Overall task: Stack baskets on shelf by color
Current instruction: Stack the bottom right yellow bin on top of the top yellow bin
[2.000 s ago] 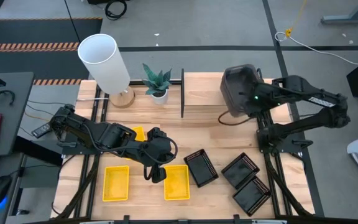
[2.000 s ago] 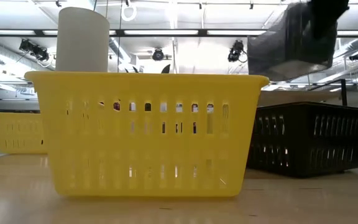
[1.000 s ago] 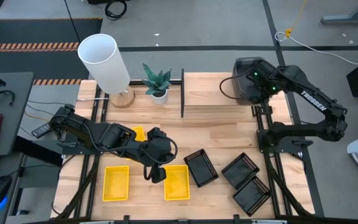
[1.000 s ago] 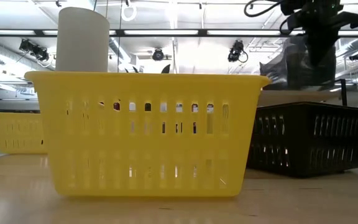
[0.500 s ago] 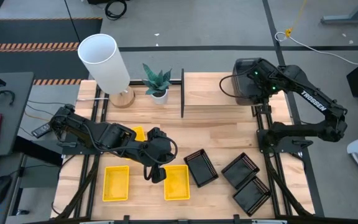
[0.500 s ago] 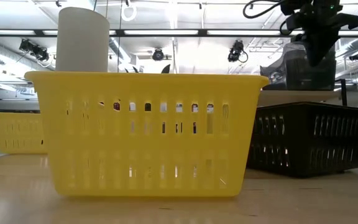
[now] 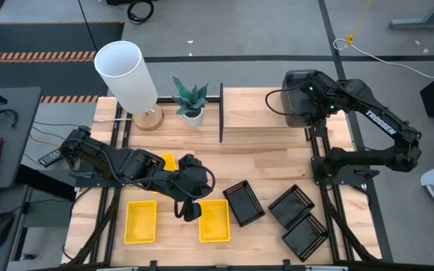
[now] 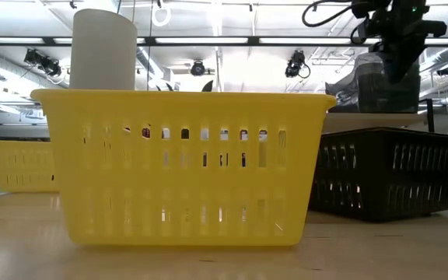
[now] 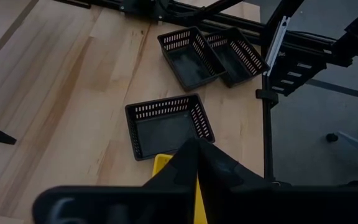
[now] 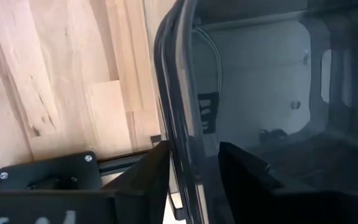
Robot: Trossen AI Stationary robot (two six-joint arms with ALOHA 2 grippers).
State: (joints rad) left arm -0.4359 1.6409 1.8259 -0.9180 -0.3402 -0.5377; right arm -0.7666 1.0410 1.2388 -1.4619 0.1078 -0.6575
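Note:
My left gripper [image 7: 192, 209] is shut in the air, high above a yellow basket [image 7: 214, 220] that stands on the table near its front. A second yellow basket [image 7: 140, 222] stands left of it, and a third [image 7: 167, 161] is half hidden under the left arm. Three black mesh baskets [image 7: 243, 203] [image 7: 291, 203] [image 7: 306, 235] stand on the table at front right. A dark grey basket [image 7: 300, 94] stands on the shelf [image 7: 251, 113] at its right end. My right gripper [image 10: 188, 168] is open over it, one finger inside its wall [image 10: 182, 112] and one outside. My left gripper is well above the yellow basket, not pinching its wall; a yellow strip shows between the fingers. The basket's bottom is on the table. My right gripper stands astride the grey basket's wall; whether a finger touches it I cannot tell.
A white lamp [image 7: 126, 75] and a small potted plant [image 7: 191, 98] stand at the table's far left. A black upright frame [image 7: 221, 113] marks the shelf's left end. Bare tabletop lies between the shelf and the baskets at the front.
The grey basket under my right gripper has come down a little and now stands level on the shelf board.

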